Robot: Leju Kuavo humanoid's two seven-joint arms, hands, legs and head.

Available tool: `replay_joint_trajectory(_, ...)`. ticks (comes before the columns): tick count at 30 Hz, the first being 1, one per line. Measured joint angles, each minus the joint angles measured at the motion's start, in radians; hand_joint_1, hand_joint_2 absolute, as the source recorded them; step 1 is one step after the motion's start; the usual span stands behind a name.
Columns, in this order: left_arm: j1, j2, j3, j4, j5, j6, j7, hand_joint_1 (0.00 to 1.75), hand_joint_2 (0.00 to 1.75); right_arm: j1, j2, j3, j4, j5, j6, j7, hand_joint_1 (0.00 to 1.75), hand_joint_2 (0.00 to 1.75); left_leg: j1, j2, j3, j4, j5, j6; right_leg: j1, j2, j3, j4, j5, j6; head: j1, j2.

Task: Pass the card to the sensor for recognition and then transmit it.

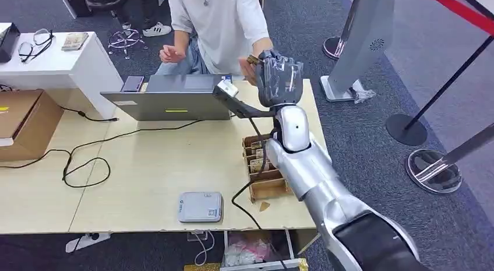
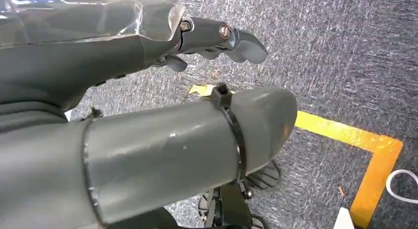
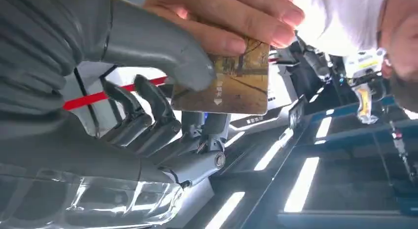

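The right hand (image 1: 279,77) is raised over the far right corner of the worktop (image 1: 157,172), hemmed in by a person's hand (image 1: 249,67) touching the card (image 3: 231,81) it pinches. Just beside it to the left stands the open laptop (image 1: 175,99). Below its forearm a wooden card box (image 1: 265,166) and a black cable (image 1: 247,192) block the right edge. Open worktop lies in the middle, between a looped cable (image 1: 87,163) and a small grey device (image 1: 200,206).
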Motion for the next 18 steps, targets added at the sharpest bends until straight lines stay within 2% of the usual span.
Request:
replay_joint_trajectory(1,0.000,0.001,0.000,0.000,0.002,-0.008,0.009,0.00,0.00,-0.005,0.005,0.000,0.011,0.001,0.003,0.000,0.00,0.00,0.000,0.000,0.000,0.000,0.000,0.000,0.000,0.000,0.000,0.000,0.000,0.000,0.000,0.000)
replay_joint_trajectory(3,0.000,0.005,0.000,0.000,0.005,-0.027,0.021,0.00,0.00,-0.014,0.017,0.000,0.036,-0.007,0.020,-0.008,0.00,0.00,0.000,0.000,0.000,0.000,0.000,0.000,0.000,0.000,0.000,0.000,0.000,0.000,0.000,0.000)
replay_joint_trajectory(6,0.000,0.010,0.001,0.000,0.007,-0.037,0.029,0.00,0.00,-0.019,0.031,-0.002,0.055,-0.062,0.051,-0.065,0.00,0.00,0.000,0.000,0.000,0.000,0.000,0.000,0.000,0.000,0.000,0.000,0.000,0.000,0.000,0.000)
replay_joint_trajectory(10,0.000,0.012,0.002,0.000,0.011,-0.039,0.030,0.00,0.00,-0.017,0.040,-0.007,0.057,-0.157,0.126,-0.177,0.00,0.00,0.000,0.000,0.000,0.000,0.000,0.000,0.000,0.000,0.000,0.000,0.000,0.000,0.000,0.000)
replay_joint_trajectory(15,0.001,0.012,0.008,0.000,0.026,-0.039,0.032,0.00,0.00,0.023,0.035,-0.005,0.000,-0.235,0.240,-0.252,0.00,0.00,0.000,0.000,0.000,0.000,0.000,0.000,0.000,0.000,0.000,0.000,0.000,0.000,0.000,0.000)
replay_joint_trajectory(18,0.002,0.010,0.010,0.000,0.036,-0.022,0.024,0.00,0.00,0.056,0.008,0.018,-0.055,-0.269,0.282,-0.273,0.00,0.00,0.000,0.000,0.000,0.000,0.000,0.000,0.000,0.000,0.000,0.000,0.000,0.000,0.000,0.000)
